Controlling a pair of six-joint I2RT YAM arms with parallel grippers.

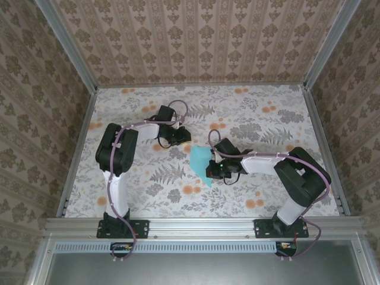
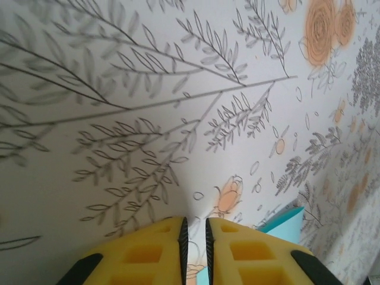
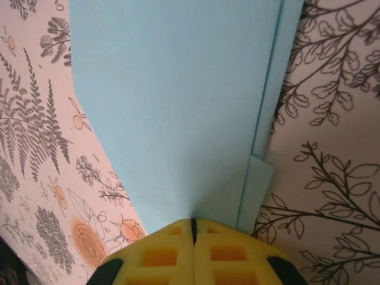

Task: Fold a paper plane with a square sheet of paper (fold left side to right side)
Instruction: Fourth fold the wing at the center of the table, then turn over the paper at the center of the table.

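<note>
The light cyan-blue sheet of paper (image 1: 200,161) lies folded into a narrow pointed shape at the table's middle. In the right wrist view the paper (image 3: 178,101) spreads flat ahead of the fingers, with stacked folded layers along its right edge (image 3: 259,184). My right gripper (image 1: 214,170) (image 3: 193,223) is shut, its tips resting on the paper's near end. My left gripper (image 1: 184,136) (image 2: 195,228) hovers just beyond the paper's far left corner (image 2: 290,229), its yellow fingers (image 2: 148,252) a narrow gap apart with nothing between them.
A floral tablecloth (image 1: 261,124) covers the table. Patterned walls with metal corner posts (image 1: 80,142) stand on three sides, and a metal rail (image 1: 202,227) carries both arm bases at the near edge.
</note>
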